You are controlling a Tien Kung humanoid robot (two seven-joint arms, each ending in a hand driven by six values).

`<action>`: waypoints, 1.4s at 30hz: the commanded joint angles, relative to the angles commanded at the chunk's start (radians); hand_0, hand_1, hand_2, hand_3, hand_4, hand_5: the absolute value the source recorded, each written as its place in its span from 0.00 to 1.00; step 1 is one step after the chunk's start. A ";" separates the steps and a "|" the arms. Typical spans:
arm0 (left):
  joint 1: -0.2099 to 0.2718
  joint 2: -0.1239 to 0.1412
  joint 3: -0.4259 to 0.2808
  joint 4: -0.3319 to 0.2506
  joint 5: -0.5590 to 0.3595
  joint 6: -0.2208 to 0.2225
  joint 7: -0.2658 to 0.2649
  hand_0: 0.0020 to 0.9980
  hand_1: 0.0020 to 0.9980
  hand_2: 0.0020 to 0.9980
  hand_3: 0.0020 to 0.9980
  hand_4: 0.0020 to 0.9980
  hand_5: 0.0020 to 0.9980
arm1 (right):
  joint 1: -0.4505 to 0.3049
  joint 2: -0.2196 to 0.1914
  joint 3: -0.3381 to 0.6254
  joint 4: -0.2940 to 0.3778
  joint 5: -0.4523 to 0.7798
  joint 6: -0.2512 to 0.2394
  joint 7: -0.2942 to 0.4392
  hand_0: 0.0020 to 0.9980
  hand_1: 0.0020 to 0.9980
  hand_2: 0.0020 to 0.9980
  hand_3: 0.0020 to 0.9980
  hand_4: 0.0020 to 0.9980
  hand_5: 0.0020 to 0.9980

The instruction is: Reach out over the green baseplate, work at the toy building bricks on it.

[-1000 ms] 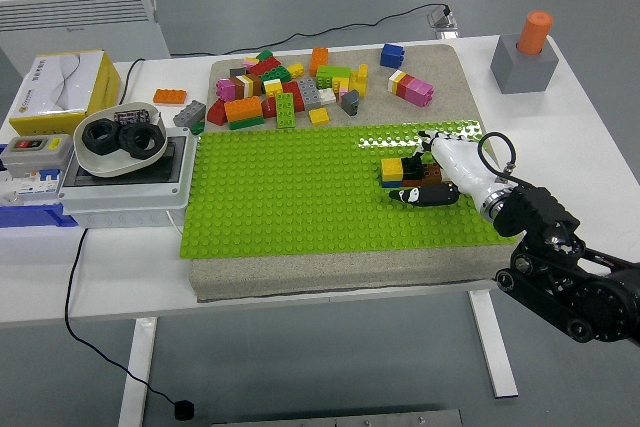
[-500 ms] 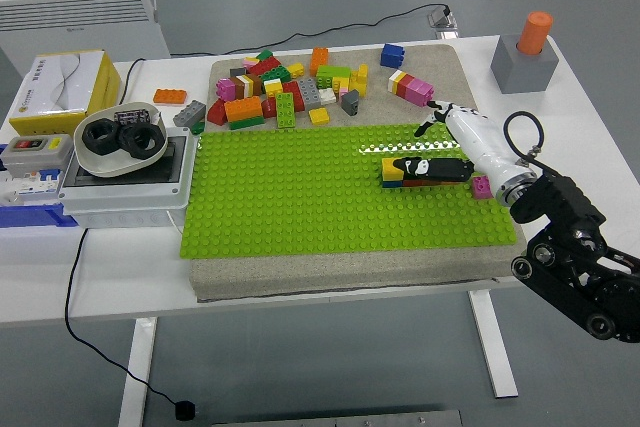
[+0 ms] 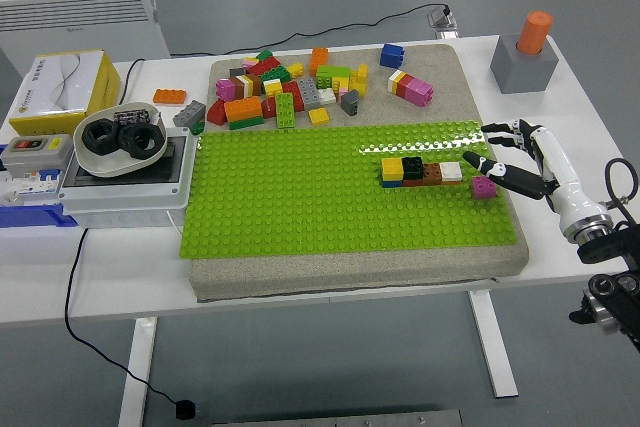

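The right hand (image 3: 515, 155) hangs at the right edge of the green baseplate (image 3: 300, 197), fingers spread and holding nothing. On the plate, right of centre, sits a short row of bricks (image 3: 420, 171) pressed onto the studs: yellow, black, brown, white, with a small pink brick (image 3: 484, 186) just beside its end. These are hard, glossy plastic blocks, light and stiff (probably slippery on the flat faces), so I would pinch one across its side walls. The loose pile (image 3: 290, 92) lies on the gritty grey board behind.
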 joint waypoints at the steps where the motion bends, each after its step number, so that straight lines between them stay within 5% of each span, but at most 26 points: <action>1: 0.000 0.000 0.000 0.000 0.001 0.000 -0.001 0.77 0.72 0.72 0.82 0.99 1.00 | -0.004 0.004 -0.001 0.003 0.031 0.014 0.019 0.71 0.48 0.51 0.62 0.94 0.31; 5: -0.001 -0.002 0.000 0.000 0.000 0.002 -0.004 0.77 0.72 0.72 0.82 0.99 1.00 | -0.014 0.019 -0.019 0.017 0.173 0.072 0.104 0.71 0.48 0.51 0.62 0.94 0.31; 6: -0.001 -0.002 0.000 0.000 0.000 0.002 -0.004 0.77 0.72 0.72 0.82 0.99 1.00 | -0.014 0.021 -0.025 0.021 0.209 0.084 0.121 0.69 0.38 0.37 0.61 0.95 0.31; 17: -0.002 -0.004 -0.003 0.000 0.006 0.003 -0.005 0.77 0.72 0.72 0.82 0.99 1.00 | -0.009 0.035 -0.090 0.054 0.620 0.173 0.178 0.68 0.36 0.36 0.62 0.95 0.31; 18: -0.002 -0.004 -0.003 0.000 0.006 0.002 -0.005 0.77 0.72 0.72 0.82 0.99 1.00 | -0.009 0.035 -0.093 0.054 0.656 0.174 0.177 0.68 0.45 0.51 0.62 0.95 0.35; 23: -0.002 -0.004 -0.002 0.000 0.005 0.002 -0.006 0.77 0.72 0.72 0.82 0.99 1.00 | -0.010 0.033 -0.095 0.053 0.827 0.172 0.171 0.68 0.45 0.51 0.62 0.95 0.35; 24: -0.003 -0.004 -0.002 0.000 0.006 0.002 -0.006 0.77 0.72 0.72 0.82 0.99 1.00 | -0.010 0.032 -0.093 0.053 0.866 0.166 0.167 0.68 0.52 0.59 0.61 0.95 0.36; 32: -0.003 -0.005 -0.002 0.000 0.006 0.002 -0.007 0.77 0.72 0.72 0.82 0.99 1.00 | -0.009 0.026 -0.095 0.057 1.054 0.139 0.143 0.68 0.53 0.60 0.60 0.95 0.36; 42: -0.005 -0.006 -0.005 0.000 0.009 0.004 -0.007 0.77 0.72 0.72 0.82 0.99 1.00 | -0.006 0.007 -0.110 0.053 1.068 0.100 0.115 0.65 0.49 0.58 0.61 0.95 0.39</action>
